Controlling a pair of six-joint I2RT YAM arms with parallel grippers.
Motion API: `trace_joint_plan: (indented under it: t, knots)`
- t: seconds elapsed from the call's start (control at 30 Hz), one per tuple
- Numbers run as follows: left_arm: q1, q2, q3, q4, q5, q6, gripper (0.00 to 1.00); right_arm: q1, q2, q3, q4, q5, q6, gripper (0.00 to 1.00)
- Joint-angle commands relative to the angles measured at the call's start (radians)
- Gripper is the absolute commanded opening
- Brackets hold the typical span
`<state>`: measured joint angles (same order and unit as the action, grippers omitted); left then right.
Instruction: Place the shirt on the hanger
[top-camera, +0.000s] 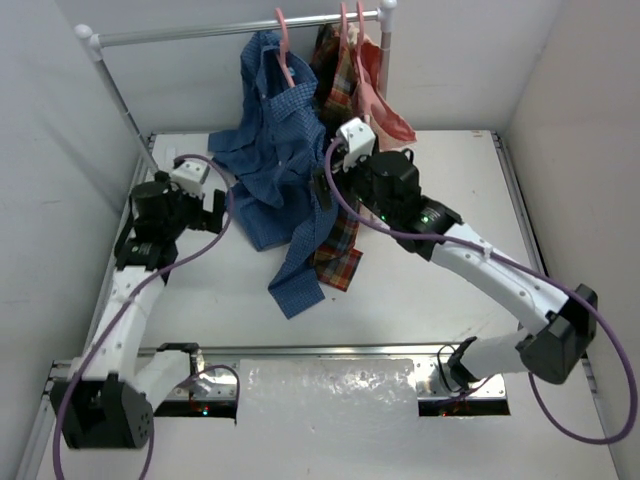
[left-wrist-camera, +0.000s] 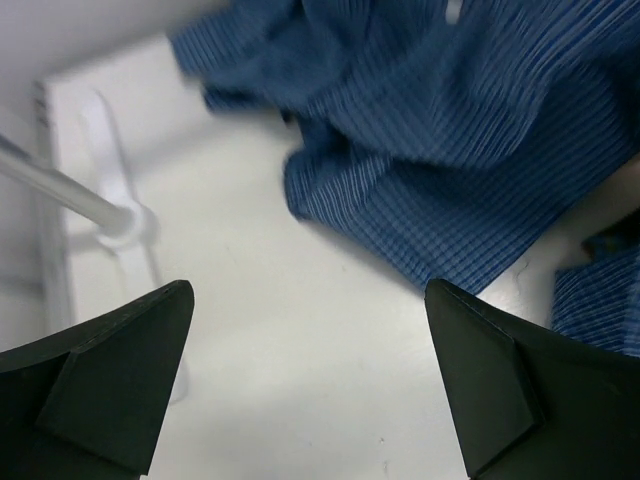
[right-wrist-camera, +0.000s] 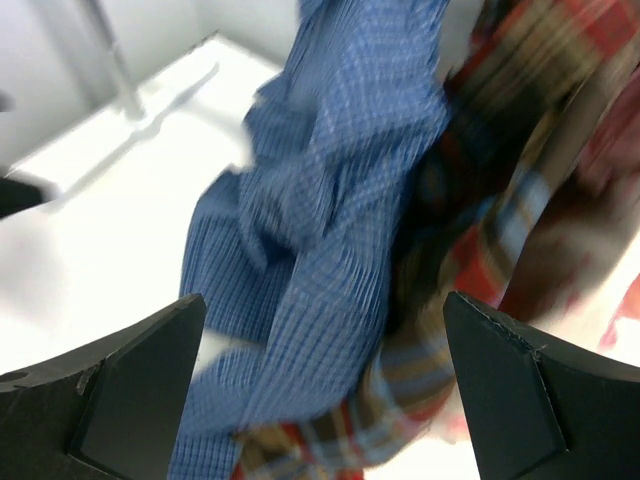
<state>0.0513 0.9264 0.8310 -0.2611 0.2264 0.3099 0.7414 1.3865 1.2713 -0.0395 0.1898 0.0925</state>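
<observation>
The blue check shirt (top-camera: 272, 150) hangs bunched from the thin pink hanger (top-camera: 284, 45), whose hook is on the rail; its lower part and a sleeve spill onto the table. My left gripper (top-camera: 216, 210) is open and empty, just left of the shirt's hem, over bare table. In the left wrist view the shirt (left-wrist-camera: 450, 140) lies beyond the open left gripper (left-wrist-camera: 308, 320). My right gripper (top-camera: 324, 190) is open at the shirt's right side. In the right wrist view the hanging blue shirt (right-wrist-camera: 330, 200) is in front of the open right gripper (right-wrist-camera: 325, 310), not clamped.
A red plaid shirt (top-camera: 340, 245) and a peach garment (top-camera: 385, 100) hang on pink hangers right of the blue shirt; the plaid (right-wrist-camera: 520, 200) is beside the right gripper. The white rail (top-camera: 200, 32) and its slanted left post (top-camera: 120, 95) stand at the back; walls enclose the table (top-camera: 440, 200).
</observation>
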Motion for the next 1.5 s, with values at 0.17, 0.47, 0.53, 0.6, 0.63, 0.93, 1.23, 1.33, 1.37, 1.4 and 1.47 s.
trace_joint_plan:
  t: [0.17, 0.47, 0.53, 0.6, 0.63, 0.93, 1.23, 1.33, 1.37, 1.4, 1.47]
  knots:
    - [-0.244, 0.282, -0.075, 0.305, -0.153, 0.110, 1.00, 0.000, -0.194, -0.209, -0.028, -0.092, -0.039, 0.99]
    - [-0.295, 0.368, -0.171, 0.439, -0.153, 0.078, 0.99, -0.002, -0.342, -0.489, -0.048, -0.151, 0.041, 0.90]
    - [-0.297, 0.379, -0.173, 0.431, -0.179, 0.083, 0.99, 0.000, -0.369, -0.548, -0.014, -0.170, 0.071, 0.88]
    - [-0.297, 0.347, -0.207, 0.439, -0.202, 0.107, 0.98, -0.002, -0.395, -0.581, -0.039, -0.132, 0.090, 0.89]
    - [-0.297, 0.307, -0.237, 0.438, -0.222, 0.119, 0.99, -0.002, -0.421, -0.604, -0.058, -0.103, 0.104, 0.92]
    - [-0.193, 0.021, -0.404, 0.255, -0.362, 0.189, 0.99, -0.256, -0.530, -0.823, -0.223, 0.095, 0.217, 0.99]
    - [0.002, -0.032, -0.449, 0.141, -0.222, 0.228, 0.98, -0.705, -0.402, -0.978, -0.037, -0.133, 0.303, 0.99]
    - [0.004, -0.049, -0.457, 0.152, -0.248, 0.222, 0.98, -0.706, -0.399, -0.980, -0.049, -0.061, 0.319, 0.99]
    - [0.002, -0.058, -0.460, 0.154, -0.251, 0.219, 0.98, -0.705, -0.400, -0.969, -0.060, -0.038, 0.320, 0.99]
    - [0.004, -0.063, -0.461, 0.154, -0.254, 0.219, 0.97, -0.705, -0.402, -0.963, -0.071, -0.017, 0.323, 0.99]
    - [0.004, -0.084, -0.467, 0.155, -0.254, 0.215, 0.97, -0.705, -0.406, -0.955, -0.083, 0.003, 0.322, 0.99]
